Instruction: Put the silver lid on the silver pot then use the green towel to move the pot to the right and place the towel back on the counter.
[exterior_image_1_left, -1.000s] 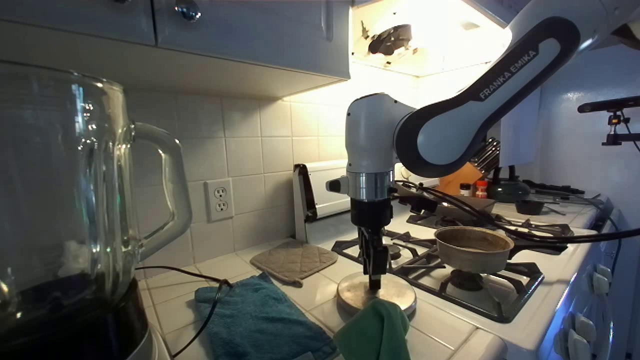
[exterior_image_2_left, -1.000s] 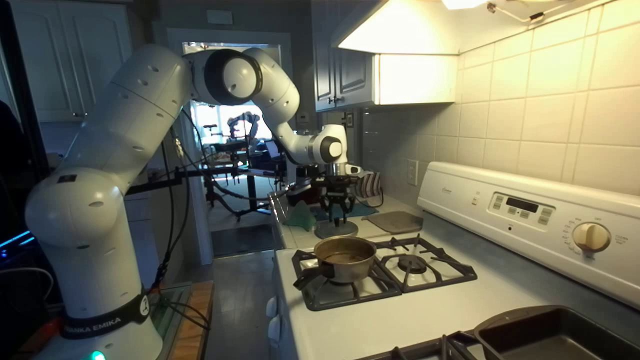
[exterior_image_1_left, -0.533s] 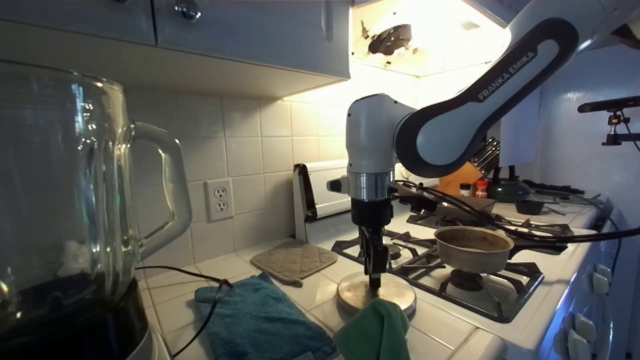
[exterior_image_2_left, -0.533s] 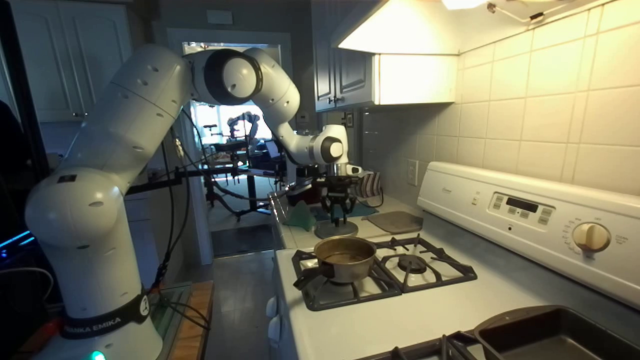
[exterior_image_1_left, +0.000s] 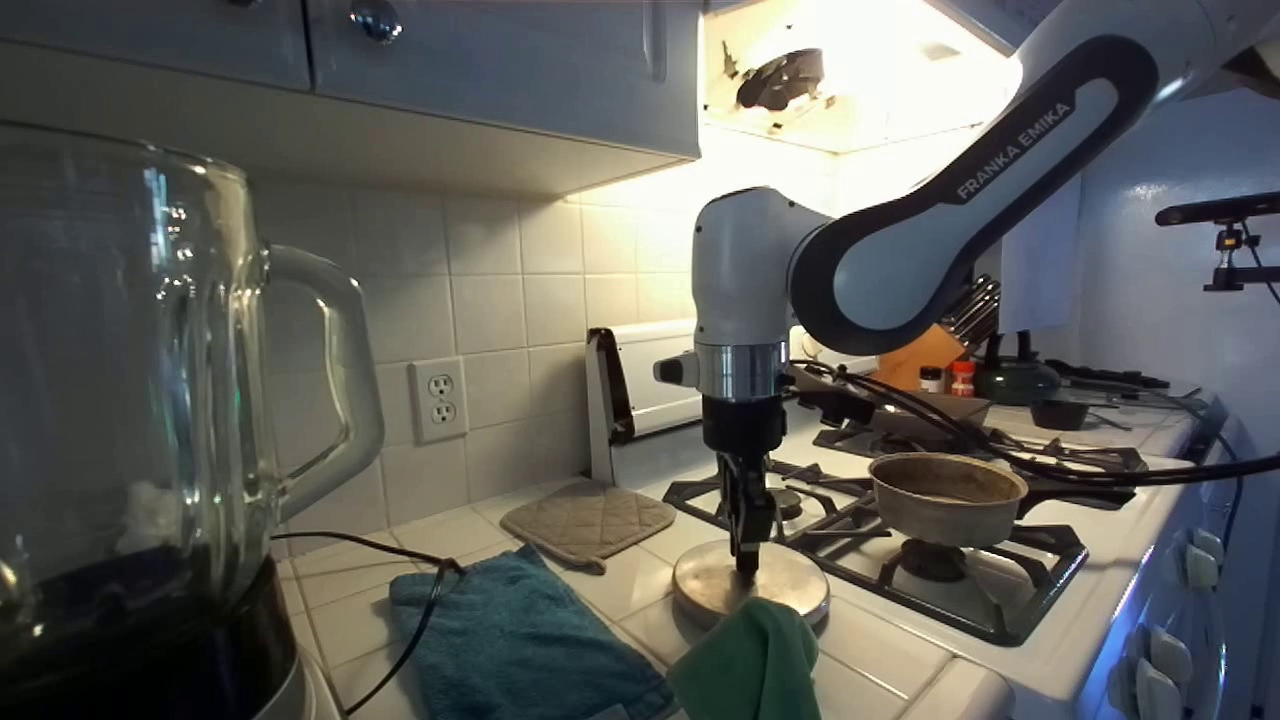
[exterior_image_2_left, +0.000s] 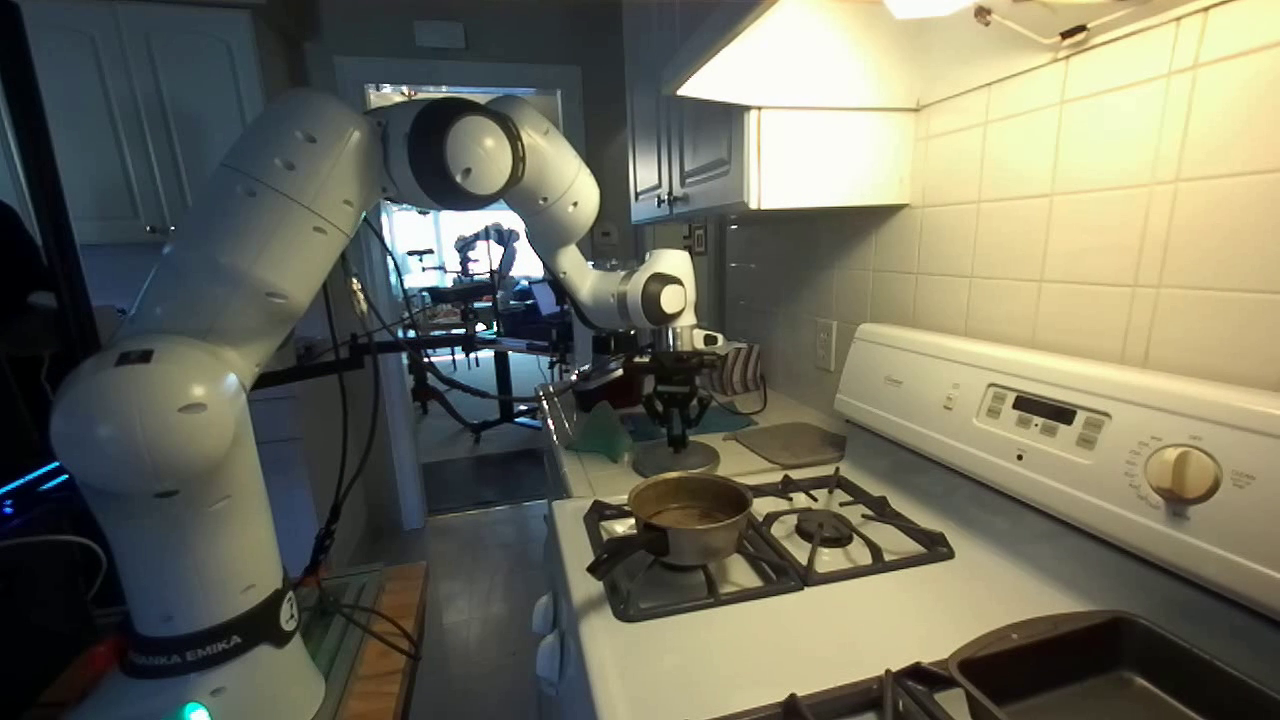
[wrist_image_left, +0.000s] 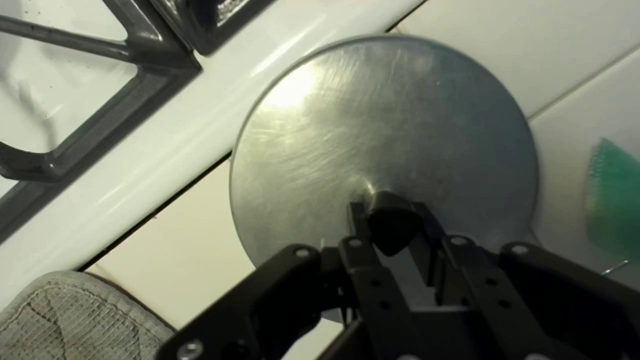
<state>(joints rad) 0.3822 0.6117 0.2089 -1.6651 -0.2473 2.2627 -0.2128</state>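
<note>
- Our gripper (wrist_image_left: 390, 212) is drawn narrow, its fingers (wrist_image_left: 357, 220) on either side of the black knob (wrist_image_left: 392, 225); we take it to be holding the lid (wrist_image_left: 382, 140) by that knob.
- The lid is round, so we have no long axis to line up; whether it touches the desk (exterior_image_1_left: 620, 590) or hangs barely above it, we cannot tell.
- The coming move turns on where the pot (exterior_image_1_left: 945, 515) lies: to the right of the lid in an exterior view, near it and standing higher.
- The pot sits uncovered on the stove (exterior_image_2_left: 830, 650), its handle (exterior_image_2_left: 625, 552) running toward the stove's front edge in an exterior view; we judge that side to lie off the lid's path.
- So we expect to lift first, higher than the pot, then carry across and lower it level.
- The green towel (exterior_image_1_left: 755, 665) sits bunched just beside the lid, apart from it in the wrist view; we should rise without brushing it.
- On the desk we also see a mitt (exterior_image_1_left: 587, 525) and a blue towel (exterior_image_1_left: 520, 640).
- A hood (exterior_image_2_left: 800, 60) hangs over the stove and cables (exterior_image_1_left: 1200, 472) pass by the pot, so we would lift no higher than needed.
</note>
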